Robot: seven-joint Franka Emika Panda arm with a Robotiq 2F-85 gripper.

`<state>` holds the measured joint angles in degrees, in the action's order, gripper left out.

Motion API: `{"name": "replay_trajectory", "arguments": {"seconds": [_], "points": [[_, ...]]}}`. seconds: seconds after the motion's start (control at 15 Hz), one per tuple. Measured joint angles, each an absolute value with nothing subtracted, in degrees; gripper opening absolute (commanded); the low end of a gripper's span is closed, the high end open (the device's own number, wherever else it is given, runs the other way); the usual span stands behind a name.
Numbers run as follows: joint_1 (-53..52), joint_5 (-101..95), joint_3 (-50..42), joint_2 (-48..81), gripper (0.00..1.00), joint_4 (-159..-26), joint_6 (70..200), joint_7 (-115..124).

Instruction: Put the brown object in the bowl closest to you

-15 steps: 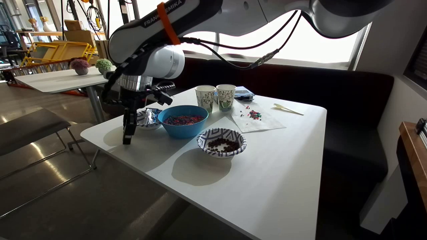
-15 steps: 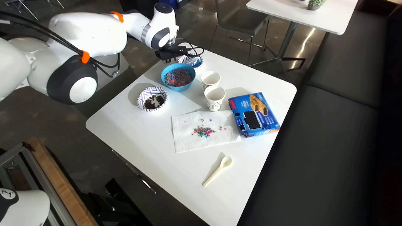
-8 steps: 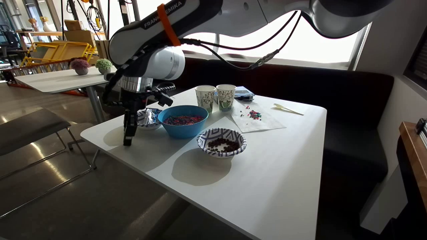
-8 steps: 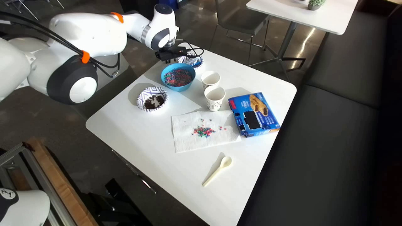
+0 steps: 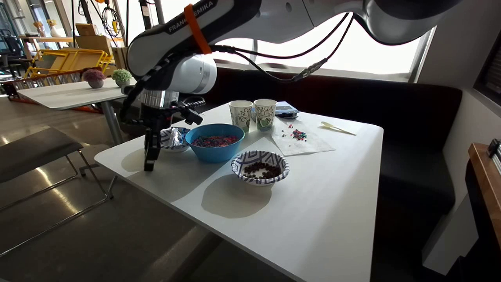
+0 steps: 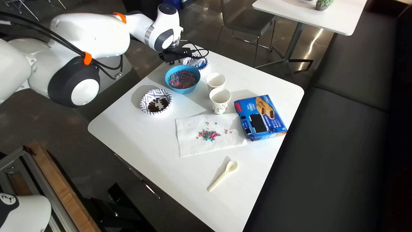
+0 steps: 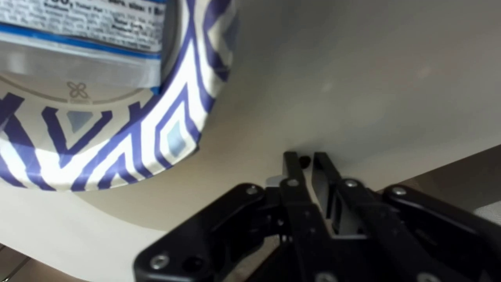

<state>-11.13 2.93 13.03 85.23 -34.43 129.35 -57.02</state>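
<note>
Claw (image 7: pixel 306 156) pointing down, low at the tabletop (image 5: pixel 328 196), close to the edge, and there's only a narrow gap between the fingers (image 7: pixel 292 168). In that gap, right between the tips, sits a small dark brown piece (image 7: pixel 305 161)! Are they pressing on it? I can't make that out from these angles, nor whether the tips touch down.

Just beside the claw, a blue-and-white patterned bowl (image 7: pixel 176 137), with a printed packet (image 7: pixel 82 43) lying inside. Next along, the plain blue bowl (image 5: pixel 215 153), well stocked with tiny coloured pieces (image 6: pixel 182 79). Past that, a second patterned bowl (image 5: pixel 261 156), upright, a scatter of brown pieces (image 5: pixel 273 171) in the bottom.

Farther out, one paper cup (image 5: pixel 241 115) and, right beside it, another paper cup (image 5: pixel 266 113), both standing in both exterior views. Then a white napkin (image 6: pixel 186 141) laid flat, coloured bits (image 6: pixel 209 135) spread across it, a blue printed box (image 6: pixel 276 125) lying just beside it, and a pale spoon (image 6: pixel 225 174) off on its own. Over everything arches the white arm (image 5: pixel 250 23), an orange strap (image 5: pixel 197 27) around it.
</note>
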Motion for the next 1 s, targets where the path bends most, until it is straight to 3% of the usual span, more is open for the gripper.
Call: {"name": "replay_trajectory", "arguments": {"seconds": [1.0], "points": [[-11.32,2.93,13.72,85.23,0.18,-34.89,131.7,-58.55]]}}
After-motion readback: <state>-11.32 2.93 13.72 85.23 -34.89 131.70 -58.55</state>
